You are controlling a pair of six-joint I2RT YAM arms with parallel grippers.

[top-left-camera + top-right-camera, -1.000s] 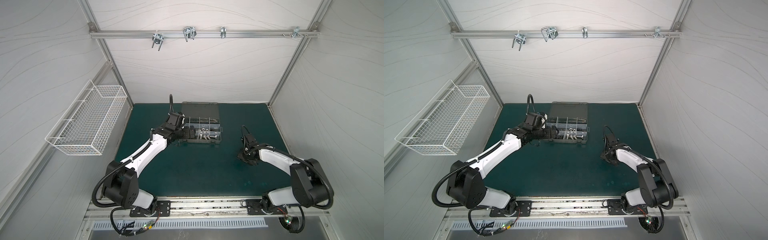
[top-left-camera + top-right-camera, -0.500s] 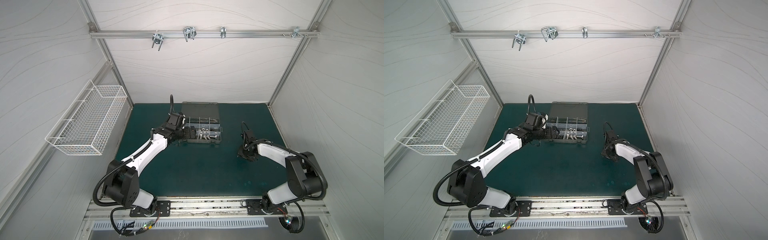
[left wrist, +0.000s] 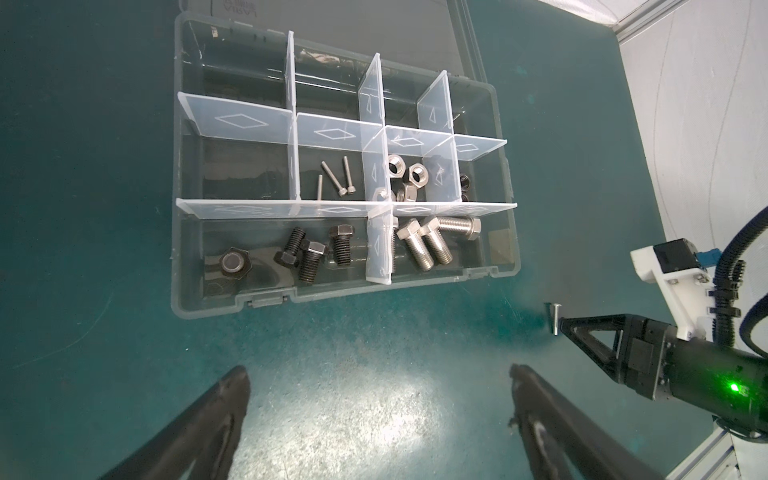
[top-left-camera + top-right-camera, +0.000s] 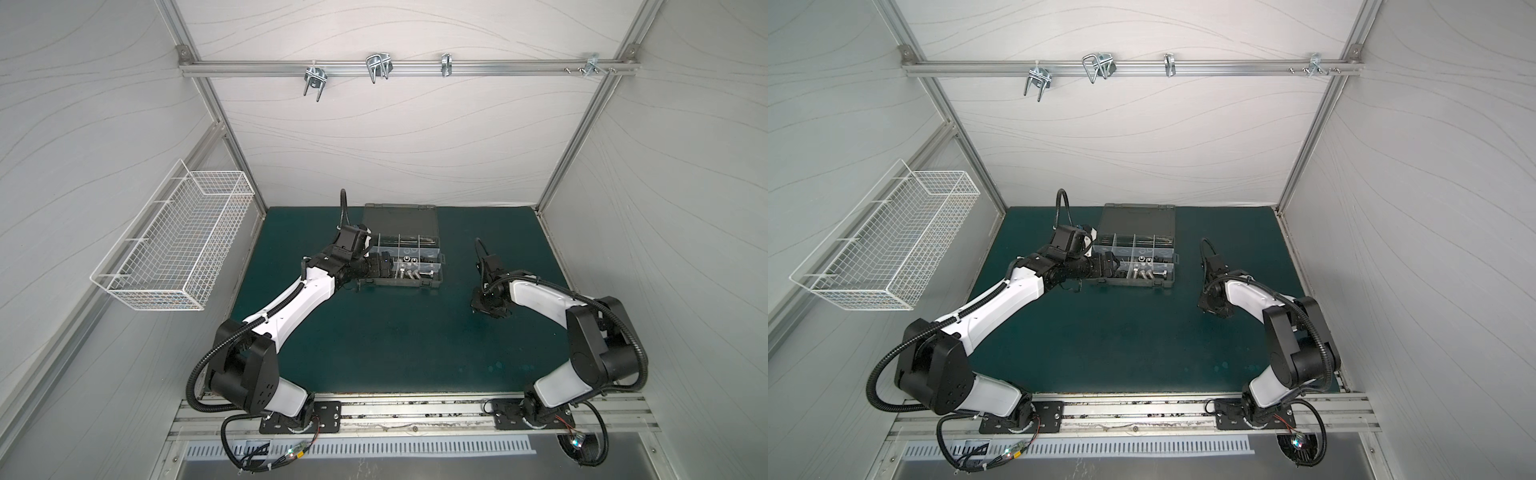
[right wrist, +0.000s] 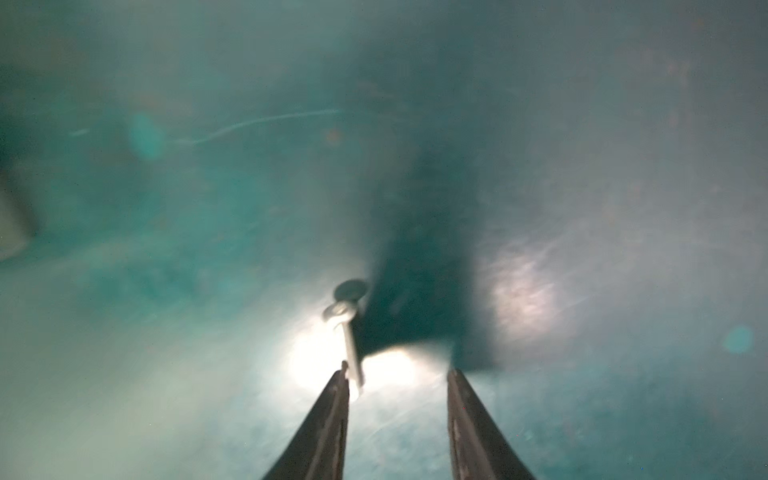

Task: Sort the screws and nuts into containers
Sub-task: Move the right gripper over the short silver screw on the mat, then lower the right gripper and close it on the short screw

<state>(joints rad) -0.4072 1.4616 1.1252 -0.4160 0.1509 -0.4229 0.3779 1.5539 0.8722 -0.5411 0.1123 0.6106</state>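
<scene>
The dark grey case [image 4: 399,284] [image 4: 1129,284] lies open at the back of the mat, and clear dividers split it into containers [image 3: 332,133]. They hold black bolts [image 3: 309,257], silver hex bolts [image 3: 428,245], thin silver screws [image 3: 336,178], silver nuts [image 3: 405,174] and black nuts [image 3: 465,181]. One thin silver screw [image 5: 348,336] [image 3: 554,318] lies on the mat right of the case. My right gripper [image 5: 397,374] [image 4: 484,309] is down at it, open, with one fingertip touching the screw's shaft. My left gripper [image 3: 378,374] [image 4: 380,266] hovers wide open and empty at the case's left end.
A white wire basket [image 4: 178,245] hangs on the left wall. Silver U-shaped hooks [image 4: 378,66] sit on the rail high on the back wall. White walls close in the green mat [image 4: 395,345] on three sides.
The right arm's elbow has shifted away from the front edge while its gripper stayed low by the screw. The left arm has not moved.
</scene>
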